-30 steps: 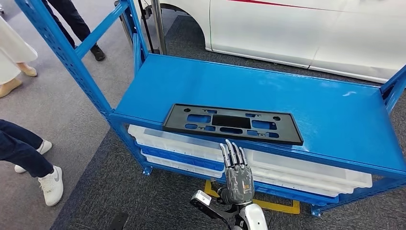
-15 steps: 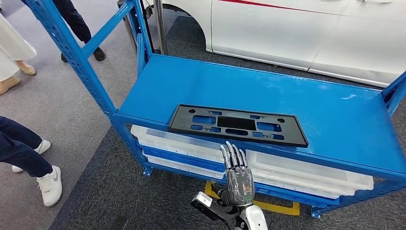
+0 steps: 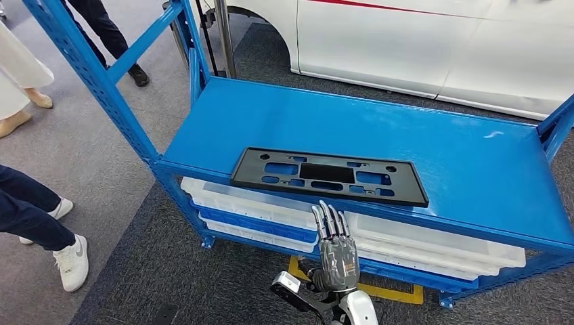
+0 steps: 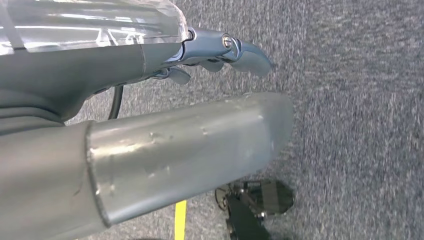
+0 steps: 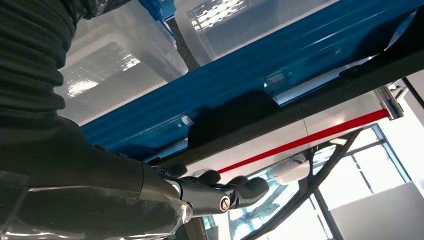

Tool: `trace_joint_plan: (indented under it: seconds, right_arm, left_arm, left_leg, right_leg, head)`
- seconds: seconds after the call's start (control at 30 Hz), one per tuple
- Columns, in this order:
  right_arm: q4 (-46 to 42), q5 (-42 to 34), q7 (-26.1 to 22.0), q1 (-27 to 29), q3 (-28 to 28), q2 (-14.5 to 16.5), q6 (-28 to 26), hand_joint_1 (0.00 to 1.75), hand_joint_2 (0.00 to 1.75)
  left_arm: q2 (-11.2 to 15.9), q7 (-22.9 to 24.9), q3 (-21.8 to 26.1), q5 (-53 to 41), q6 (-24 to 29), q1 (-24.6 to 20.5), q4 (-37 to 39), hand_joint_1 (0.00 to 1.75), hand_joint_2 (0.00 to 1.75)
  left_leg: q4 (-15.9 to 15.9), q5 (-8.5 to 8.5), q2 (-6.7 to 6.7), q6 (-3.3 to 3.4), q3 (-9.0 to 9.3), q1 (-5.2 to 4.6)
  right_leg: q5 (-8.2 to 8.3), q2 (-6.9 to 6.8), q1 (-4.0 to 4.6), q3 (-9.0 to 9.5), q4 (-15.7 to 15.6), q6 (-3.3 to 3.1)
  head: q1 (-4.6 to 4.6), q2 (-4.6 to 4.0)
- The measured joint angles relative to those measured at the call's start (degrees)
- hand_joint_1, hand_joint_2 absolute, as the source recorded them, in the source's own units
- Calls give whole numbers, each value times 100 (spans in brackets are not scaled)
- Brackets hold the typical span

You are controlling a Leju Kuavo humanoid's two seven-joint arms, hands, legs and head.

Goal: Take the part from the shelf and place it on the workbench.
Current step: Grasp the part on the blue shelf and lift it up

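The part (image 3: 329, 175) is a flat black rectangular plate with several cut-outs. It lies along the front edge of the blue shelf (image 3: 284, 115). My right hand (image 3: 336, 247) is raised just below and in front of that edge, under the plate's middle, fingers straight and pointing up, holding nothing. In the right wrist view the fingers (image 5: 220, 192) stretch toward the blue shelf beam (image 5: 280, 65), with the plate's dark edge (image 5: 320, 95) beyond it. My left hand (image 4: 150, 125) hangs over grey carpet, empty, with its fingers loosely apart.
Clear plastic bins (image 3: 257, 203) sit on the lower shelf levels. A blue upright post (image 3: 95, 74) stands at the left. A person's legs and white shoes (image 3: 40, 223) are at the far left. A white car (image 3: 420, 40) is behind the shelf. Yellow floor marking (image 3: 379, 291) lies below.
The whole picture swayed slightly and came back, so the camera moved. My right hand stays in the same place below the shelf edge, and the plate has not moved.
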Motion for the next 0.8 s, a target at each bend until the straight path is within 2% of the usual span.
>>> trace_joint_plan:
  seconds: [0.07, 0.13, 0.17, 0.2, 0.23, 0.3, 0.37, 0.47, 0.53, 0.57, 0.63, 0.67, 0.7, 0.73, 0.8]
  right_arm:
    - [7, 0, -30, -1, -1, 5, 0, 0, 175]
    - [25, 1, -50, -1, -3, 5, 0, 0, 175]
    - [36, 1, -57, -2, -5, 5, 0, 0, 175]
    - [42, 2, -67, -2, -7, 5, 0, 0, 175]
    - [45, 1, -81, -2, -10, 6, 0, 0, 175]
    - [45, -17, -132, -4, -13, 10, 0, 0, 175]
    - [37, -46, -189, -5, -13, 15, 0, 0, 175]
    - [-25, -71, -217, -3, -14, 15, -1, 0, 175]
    - [-89, -78, -221, 2, -16, 13, -2, 0, 175]
    - [-123, -67, -223, 7, -21, 10, -2, 0, 175]
    - [-218, -13, -223, 27, -48, 5, -2, 0, 175]
    - [-291, 18, -209, 40, -67, 3, -2, 0, 175]
    - [-372, 45, -186, 54, -83, 3, -2, 0, 175]
    - [-473, 69, -156, 69, -99, 4, -2, 0, 175]
    - [-685, 104, -95, 102, -136, 5, -2, 0, 175]
  left_arm:
    - [3, 26, 2, 1, 4, -9, 0, 0, 0]
    - [12, 57, 17, 7, 6, -14, 0, 0, 0]
    - [18, 72, 34, 9, 8, -12, 0, 0, 0]
    - [25, 85, 56, 10, 9, -10, 0, 0, 0]
    - [29, 95, 75, 9, 11, -12, 0, 0, 0]
    - [43, 116, 101, 8, 20, -23, 0, 0, 0]
    - [53, 151, 120, 9, 56, -42, 0, 0, 0]
    - [49, 209, 180, 12, 306, -36, 0, 0, 0]
    - [31, 227, 226, 13, 480, -30, 0, 0, 0]
    - [8, 236, 243, 13, 564, -31, 0, 0, 0]
    - [-52, 260, 272, 10, 766, -33, 0, 0, 0]
    - [-90, 279, 292, 8, 860, -31, 0, 0, 0]
    - [-124, 299, 316, 4, 932, -25, 1, 0, 0]
    - [-160, 321, 342, -2, 992, -17, 1, 0, 0]
    - [-226, 361, 381, -23, 1063, 0, 3, 0, 0]
  left_leg:
    - [445, -288, 7, -51, -192, 11]
    - [1206, -646, 8, -85, -537, 15]
    - [1474, -720, 8, -92, -661, 16]
    - [1544, -681, 8, -90, -693, 16]
    - [1384, -534, 8, -80, -618, 16]
    - [606, -128, 7, -33, -248, 7]
    - [12, 49, 5, 21, 19, -17]
    - [-114, 49, 1, 96, 63, -25]
    - [-170, 79, 5, 171, 100, 7]
    - [-191, 88, 9, 203, 117, 24]
    - [-190, 78, 14, 241, 126, 17]
    - [-187, 66, 12, 246, 133, 15]
    - [-184, 49, 10, 245, 149, 14]
    - [-180, 25, 6, 238, 176, 14]
    - [-173, -43, -3, 203, 250, 16]
  right_leg:
    - [18, -19, -19, 15, -34, -55]
    - [15, -31, -7, 9, -32, -78]
    - [14, -33, 0, 9, -29, -82]
    - [12, -33, 4, 12, -25, -85]
    - [9, -30, 7, 19, -23, -85]
    - [-2, -26, 15, 38, -18, -75]
    - [-12, -23, 34, 28, -7, -37]
    - [-9, -23, 41, 13, -16, 49]
    - [-138, -20, 39, -52, 165, 104]
    - [-276, -18, 32, -160, 404, 128]
    - [-609, -16, 1, -533, 1137, 167]
    - [-694, -17, -14, -712, 1451, 183]
    - [-672, -17, -26, -818, 1601, 195]
    - [-531, -18, -37, -810, 1527, 200]
    - [-70, -21, -46, -513, 834, 176]
  head:
    - [0, 0]
    - [-1, 0]
    - [-1, 0]
    - [-1, 0]
    - [-1, 0]
    - [-1, 0]
    - [0, 0]
    - [-1, 0]
    - [1, 0]
    - [1, 0]
    - [1, 0]
    - [1, 0]
    - [1, 0]
    - [1, 0]
    - [1, 0]
